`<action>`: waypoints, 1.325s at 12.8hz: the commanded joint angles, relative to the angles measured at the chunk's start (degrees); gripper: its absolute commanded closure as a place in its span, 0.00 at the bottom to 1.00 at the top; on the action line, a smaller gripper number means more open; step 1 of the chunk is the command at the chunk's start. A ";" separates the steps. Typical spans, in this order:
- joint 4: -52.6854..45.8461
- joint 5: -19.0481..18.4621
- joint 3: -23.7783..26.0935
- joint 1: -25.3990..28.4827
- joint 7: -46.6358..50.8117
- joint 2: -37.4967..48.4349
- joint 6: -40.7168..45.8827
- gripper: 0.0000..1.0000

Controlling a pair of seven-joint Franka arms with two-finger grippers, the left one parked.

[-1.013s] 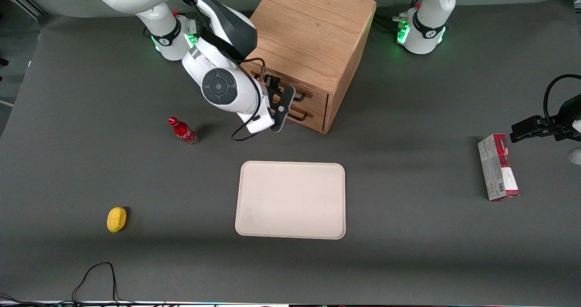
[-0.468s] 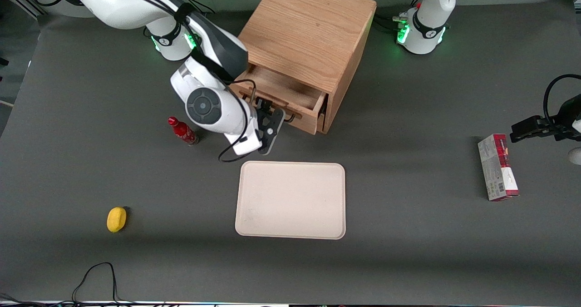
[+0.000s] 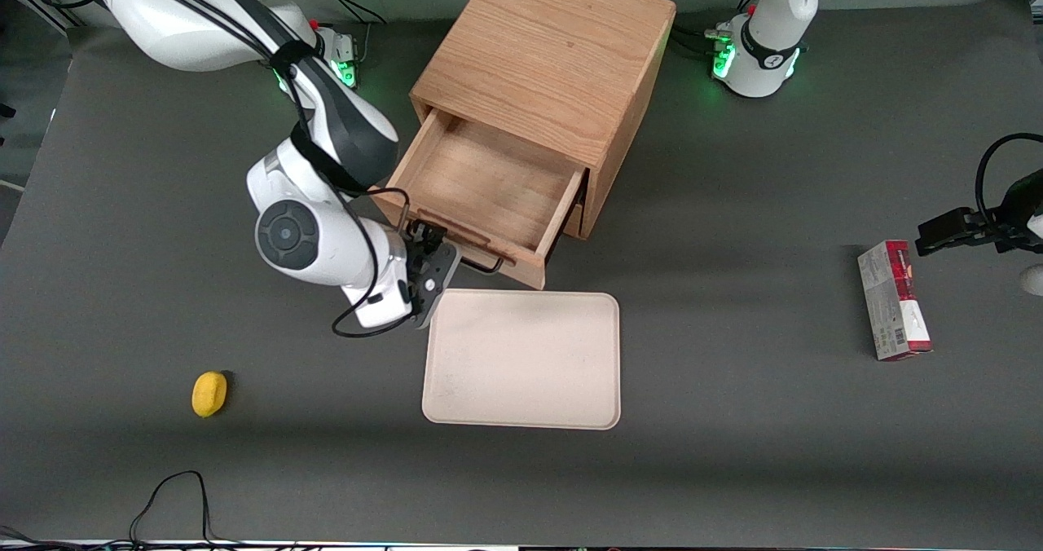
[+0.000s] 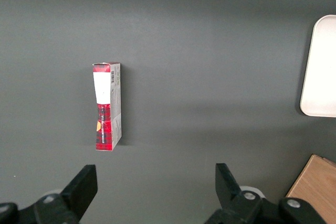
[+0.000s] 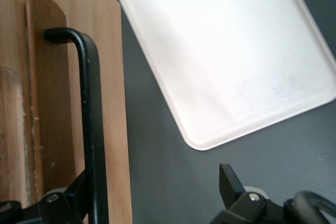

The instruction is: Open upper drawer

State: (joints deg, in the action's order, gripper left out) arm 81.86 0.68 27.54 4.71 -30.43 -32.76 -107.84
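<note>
The wooden cabinet point(image 3: 554, 54) stands at the back of the table. Its upper drawer point(image 3: 481, 184) is pulled far out, and its shallow wooden tray shows empty. The thin black wire handle point(image 3: 481, 264) is on the drawer's front, just above the cream tray's edge. My right gripper point(image 3: 432, 272) is at the handle's end toward the working arm. In the right wrist view the gripper point(image 5: 152, 182) is open, with one finger point(image 5: 73, 195) against the handle point(image 5: 89, 129) and the other finger point(image 5: 228, 179) well apart over the table. The lower drawer is hidden under the upper one.
A cream tray point(image 3: 521, 359) lies just in front of the open drawer, also in the right wrist view point(image 5: 226, 51). A yellow fruit point(image 3: 209, 394) lies toward the working arm's end. A red and white box point(image 3: 894, 300) lies toward the parked arm's end.
The upper drawer has gone from shut to far out. My gripper has moved with the handle toward the front camera, and the arm now hides the red bottle.
</note>
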 commanded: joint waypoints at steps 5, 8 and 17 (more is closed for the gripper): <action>-11.01 -0.94 -2.57 -0.58 -0.86 -6.26 0.35 0.00; -11.28 -1.29 -2.67 -0.58 0.02 -5.05 0.70 0.00; -10.35 -4.99 -8.45 -1.73 17.98 13.47 11.64 0.00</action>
State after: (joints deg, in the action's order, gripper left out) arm 66.69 -5.35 22.29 2.89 -21.40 -26.05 -100.87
